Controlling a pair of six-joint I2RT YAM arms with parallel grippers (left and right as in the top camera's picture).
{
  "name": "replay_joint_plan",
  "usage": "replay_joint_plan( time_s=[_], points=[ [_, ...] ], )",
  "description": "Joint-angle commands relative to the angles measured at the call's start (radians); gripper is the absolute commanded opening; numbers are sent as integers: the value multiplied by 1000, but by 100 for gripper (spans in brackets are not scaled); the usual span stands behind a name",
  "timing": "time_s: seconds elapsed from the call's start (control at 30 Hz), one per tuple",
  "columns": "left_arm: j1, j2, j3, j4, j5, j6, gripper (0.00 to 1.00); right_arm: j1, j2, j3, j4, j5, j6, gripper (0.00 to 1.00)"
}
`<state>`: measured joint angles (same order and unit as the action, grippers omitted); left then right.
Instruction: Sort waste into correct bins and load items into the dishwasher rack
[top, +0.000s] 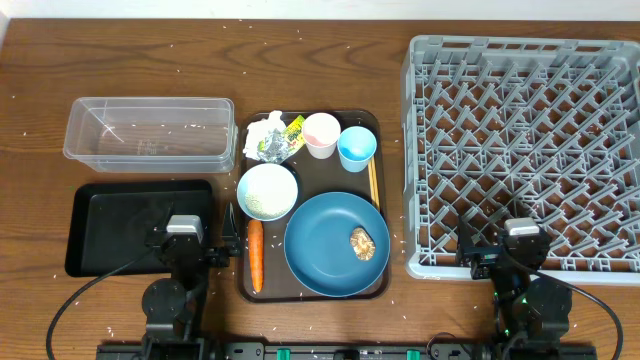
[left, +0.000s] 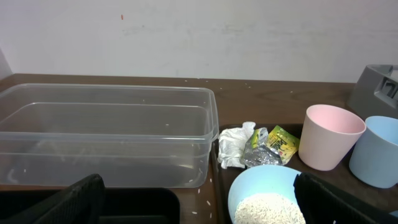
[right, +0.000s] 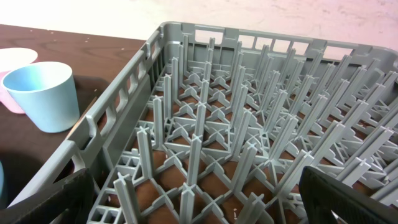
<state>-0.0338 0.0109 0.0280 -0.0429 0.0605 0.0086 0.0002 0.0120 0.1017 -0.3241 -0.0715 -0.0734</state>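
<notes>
Only the overhead view takes in the whole brown serving tray. On it lie the large blue plate carrying 1 small brown food lump, the orange carrot along its left edge, and 2 wooden chopsticks by its right edge. Also on it are the light-blue bowl, pink cup, light-blue cup, crumpled tissue and yellow-green wrapper.

Left of the serving tray sit the clear plastic tub and the black tray. Right of it stands the grey dishwasher rack.

The left wrist and overhead views show white rice heaped in the bowl. The wrapper's print is too small to read.

The left gripper hangs over the black tray and the right gripper over the rack's near edge. Each has its 2 jaws spread wide with nothing between them.
</notes>
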Motion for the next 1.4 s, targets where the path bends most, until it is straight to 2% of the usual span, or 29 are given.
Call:
replay_joint_plan(
  time_s=[0.0,1.03,1.23,1.37],
  points=[
    [3,-7,-24,-20,-1,17,98,-6,-6,-3,0,-5,-10,99],
    [3,-7,-24,-19,0,17,98,-6,-6,-3,0,-8,-10,99],
    [3,-6,-24,-7,85,-32,98,-6,-6,-3,0,-19,-5,99],
    [3,-6,-17,11,133,-60,98,-6,-6,-1,38,-78,91,99]
  ],
)
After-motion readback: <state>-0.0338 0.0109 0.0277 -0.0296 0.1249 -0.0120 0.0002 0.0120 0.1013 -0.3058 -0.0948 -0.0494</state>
